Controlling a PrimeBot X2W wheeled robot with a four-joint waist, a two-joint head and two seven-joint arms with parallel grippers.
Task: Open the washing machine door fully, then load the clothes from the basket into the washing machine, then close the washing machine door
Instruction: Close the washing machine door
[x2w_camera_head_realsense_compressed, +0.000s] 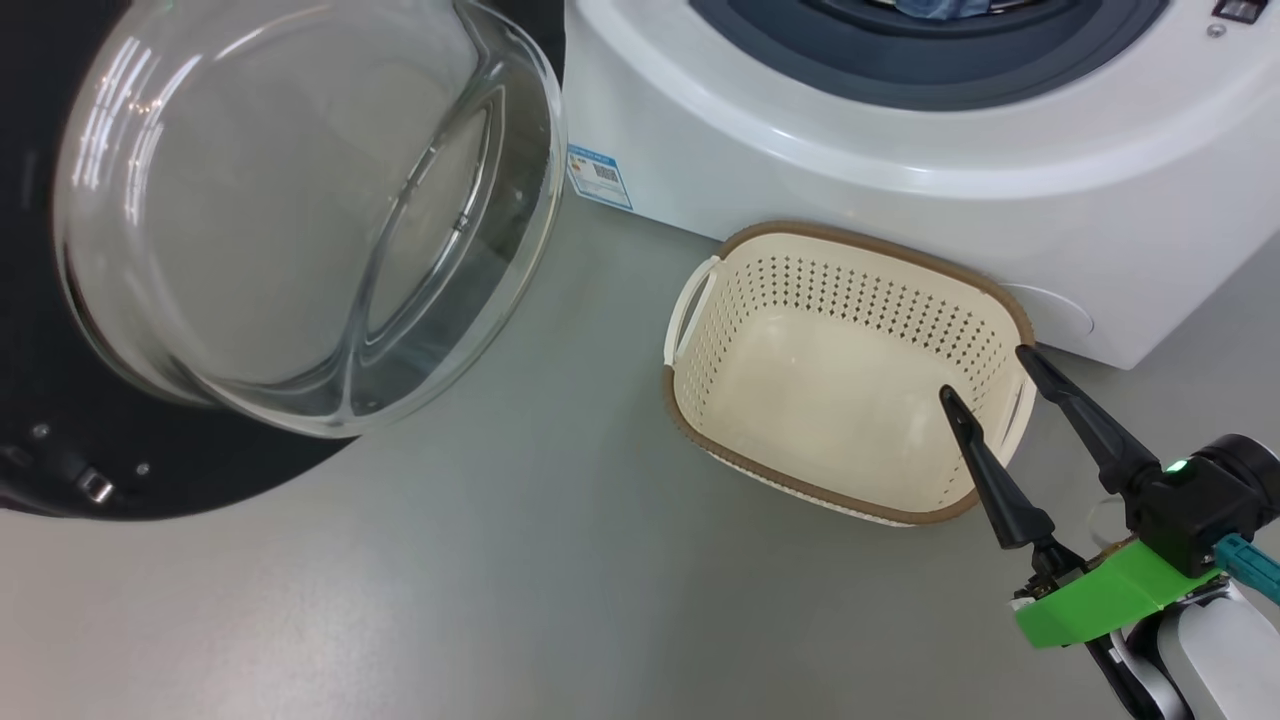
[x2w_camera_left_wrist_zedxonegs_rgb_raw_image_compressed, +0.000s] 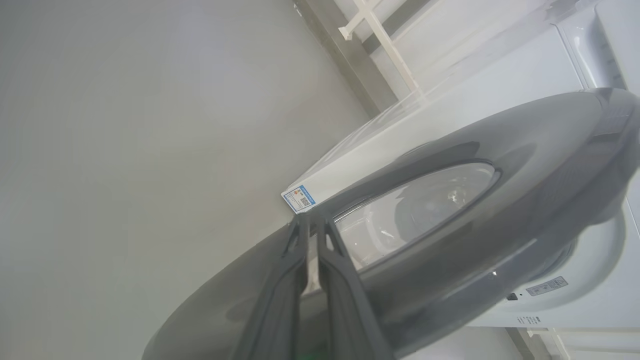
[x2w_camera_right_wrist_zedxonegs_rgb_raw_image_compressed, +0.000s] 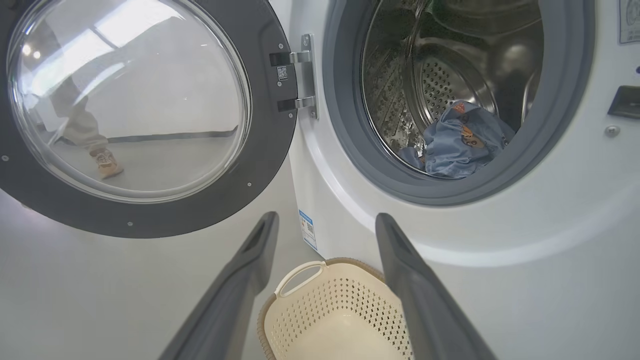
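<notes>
Door: washing machine door swung wide, left of the spread right gripper; rigid, likely heavy, glossy, so push its black rim, not the glass.
Left gripper: pressed together, by the door's outer face.
Clothes: in drum, ahead.

Brown-rimmed cream basket; light-blue bear-print clothes; white washing machine

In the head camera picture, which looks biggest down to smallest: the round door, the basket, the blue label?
Largest: door, though it sits nearest the camera, which inflates it.
Middle: basket.
Smallest by far: blue label.
</notes>
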